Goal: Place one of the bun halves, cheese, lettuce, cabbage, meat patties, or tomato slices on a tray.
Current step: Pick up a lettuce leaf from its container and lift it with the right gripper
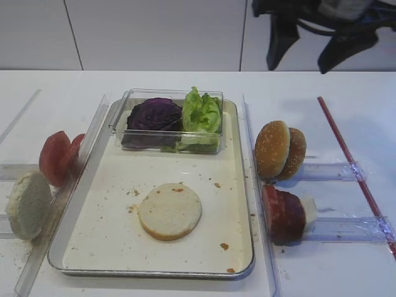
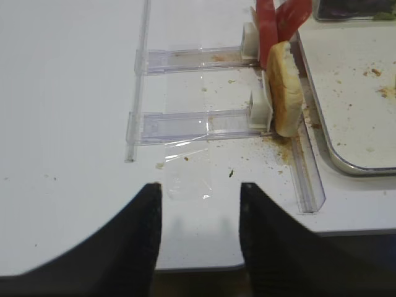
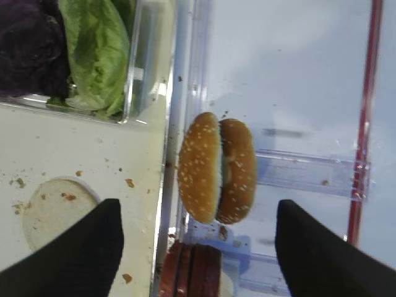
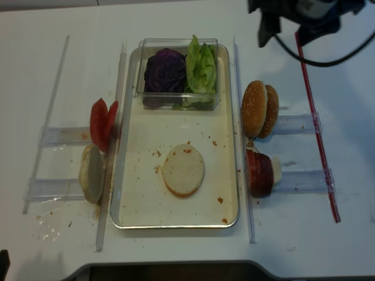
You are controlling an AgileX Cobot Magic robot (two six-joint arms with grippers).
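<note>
White worktop w/ the tray (image 1: pixel 242 204) mid: one pale bun half (image 1: pixel 170 211) already lies near its front edge, so we'd drop the right pincer (image 3: pixel 198 238), spread wide & empty, straight over the sesame buns (image 1: pixel 280 150) just off the tray's right rim, squeezing gently.

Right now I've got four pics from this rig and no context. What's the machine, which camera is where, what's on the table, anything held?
It is a two-armed robot. Two pictures look down from above; the other two come from cameras on each wrist. The right gripper hangs open over the sesame bun halves, holding nothing. The left gripper is open and empty too, over bare table. On the tray lies one pale bun half, plus a clear box with purple cabbage and lettuce. Tomato slices stand in a rack left, meat patties right.
</note>
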